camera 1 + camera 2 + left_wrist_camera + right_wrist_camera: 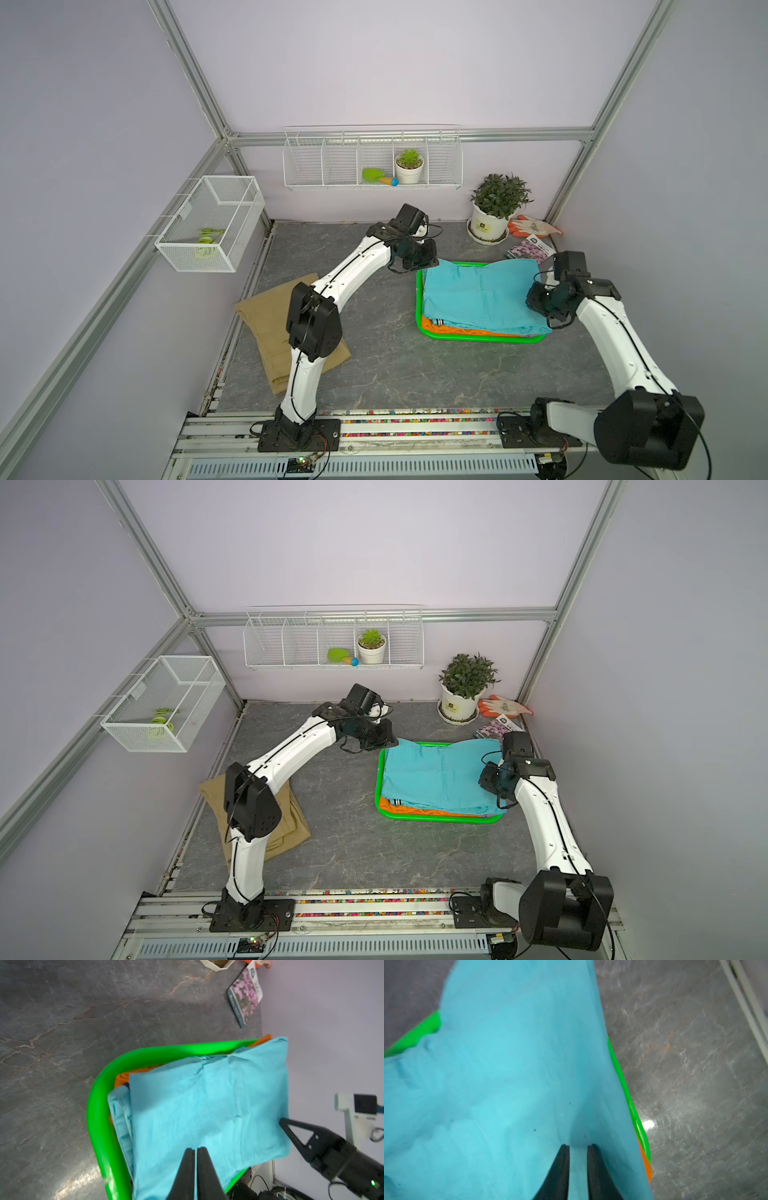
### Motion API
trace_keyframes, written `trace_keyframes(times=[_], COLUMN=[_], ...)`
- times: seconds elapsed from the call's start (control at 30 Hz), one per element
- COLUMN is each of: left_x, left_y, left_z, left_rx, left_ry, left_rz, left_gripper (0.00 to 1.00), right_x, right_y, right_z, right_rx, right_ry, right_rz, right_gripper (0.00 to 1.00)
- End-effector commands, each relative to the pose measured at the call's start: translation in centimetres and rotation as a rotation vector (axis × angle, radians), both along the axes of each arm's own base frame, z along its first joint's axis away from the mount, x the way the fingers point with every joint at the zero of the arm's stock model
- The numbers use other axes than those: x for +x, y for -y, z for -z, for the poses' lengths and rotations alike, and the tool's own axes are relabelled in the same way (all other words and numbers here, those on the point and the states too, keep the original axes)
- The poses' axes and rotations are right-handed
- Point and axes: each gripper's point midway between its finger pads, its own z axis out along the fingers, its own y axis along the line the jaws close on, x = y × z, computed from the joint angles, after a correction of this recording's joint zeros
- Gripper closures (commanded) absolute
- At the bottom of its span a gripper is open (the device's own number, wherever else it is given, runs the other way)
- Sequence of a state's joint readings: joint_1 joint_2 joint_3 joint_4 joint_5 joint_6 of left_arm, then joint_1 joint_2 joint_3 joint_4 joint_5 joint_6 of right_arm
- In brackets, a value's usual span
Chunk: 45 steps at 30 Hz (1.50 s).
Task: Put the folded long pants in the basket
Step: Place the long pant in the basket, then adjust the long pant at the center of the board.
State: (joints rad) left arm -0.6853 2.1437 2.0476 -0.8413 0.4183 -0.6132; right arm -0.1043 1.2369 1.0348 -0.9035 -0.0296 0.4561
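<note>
Tan pants (266, 316) left of basket (97, 1126), not in yet. Left tool (195, 1149) pressed together over teal pants (478, 291) atop basket. Right tool (578, 1147) barely parted at basket's right side, grip on teal unclear; risk of dragging teal out w/ pullback if snagged.

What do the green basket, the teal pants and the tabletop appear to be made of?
Basket: likely moulded plastic, glossy; its smooth rounded rim carries highlights. Teal pants: thin woven cloth, matte, creased and folded. Tabletop: stone or a stone-look laminate, grey with pale veins and a slight sheen; which one is unclear.
</note>
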Motion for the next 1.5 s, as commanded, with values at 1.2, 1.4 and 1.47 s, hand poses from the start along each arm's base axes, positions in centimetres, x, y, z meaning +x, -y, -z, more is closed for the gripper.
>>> trace_keyframes(times=[1.2, 1.4, 1.47], left_x=[-8.0, -5.6, -5.6], left_y=[-37.1, -35.3, -35.1], left_z=[11.5, 14.5, 15.3], left_rx=[0.759, 0.785, 0.785], left_ry=[-0.152, -0.219, -0.239], left_rz=[-0.903, -0.817, -0.804], left_gripper=[0.27, 0.39, 0.43], right_x=[0.1, -0.3, -0.4], right_y=[-19.2, -18.5, -18.4], right_z=[-5.7, -5.5, -5.4], right_rx=[0.076, 0.053, 0.045], right_ry=[0.265, 0.28, 0.273], right_rz=[-0.535, -0.53, -0.535], right_gripper=[0.59, 0.58, 0.58])
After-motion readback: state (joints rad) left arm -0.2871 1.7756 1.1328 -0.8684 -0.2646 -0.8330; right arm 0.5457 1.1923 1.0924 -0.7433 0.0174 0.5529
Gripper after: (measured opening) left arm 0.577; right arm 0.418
